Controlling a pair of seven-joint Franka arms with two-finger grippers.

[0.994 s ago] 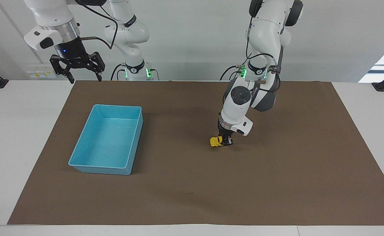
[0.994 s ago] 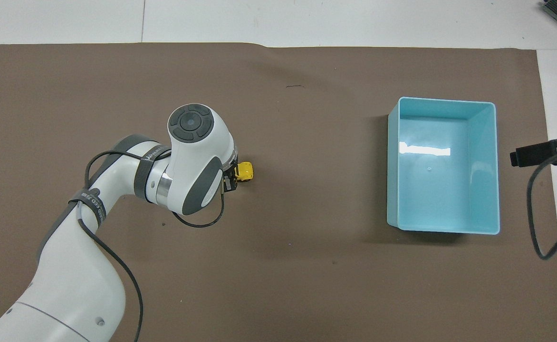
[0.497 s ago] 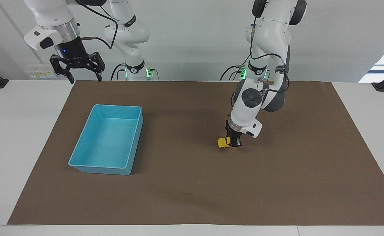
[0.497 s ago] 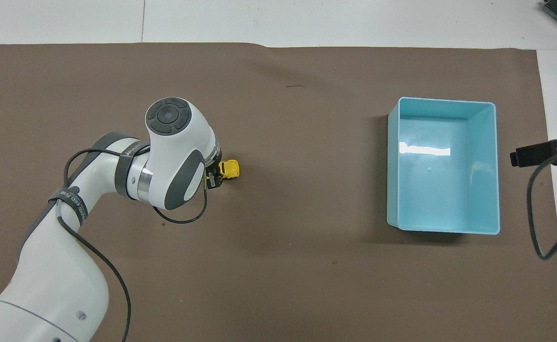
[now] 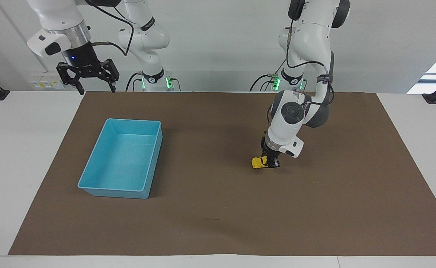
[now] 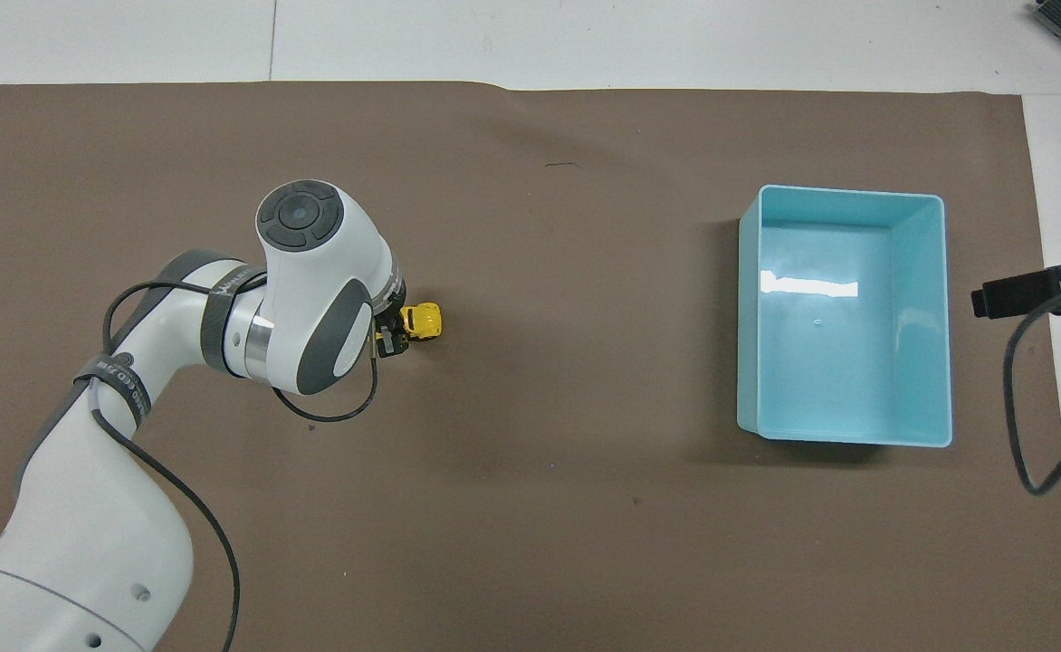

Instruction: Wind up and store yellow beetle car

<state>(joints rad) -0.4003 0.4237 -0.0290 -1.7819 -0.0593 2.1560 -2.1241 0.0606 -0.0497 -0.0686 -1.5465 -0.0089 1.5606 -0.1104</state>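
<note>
In the facing view, the yellow beetle car [image 5: 258, 162] sat wheels-down on the brown mat [image 5: 218, 223], out at about 3 o'clock from the blue bin [image 5: 114, 193] and well apart from it. The left gripper [image 5: 271, 162] was low on the mat at the car's 3 o'clock end. It was touching the car or just beside it, and I could not tell whether its jaws were clamped on the toy or apart. The right gripper [image 5: 96, 88] waited high at 12 o'clock of the bin, over the edge of the white surface [image 5: 17, 130], with its jaws apart and nothing in them.

In the overhead view, the left arm's wrist covered most of its gripper. Only the car's yellow body showed, poking out at the wrist's 3 o'clock with its length pointed toward the bin at 3 o'clock.

The step in hand looked like the winding. To do it well, the wheels should be pressed flat on the mat so they turn rather than skid. The stroke should run straight along the car's length. Any letting go should be a clean lift so the toy is not knocked askew. A wound car may shoot off, so a firm hold across the body would be safest for the carry to the bin.

The bin was the only container, open-topped, and both views showed its floor bare.
</note>
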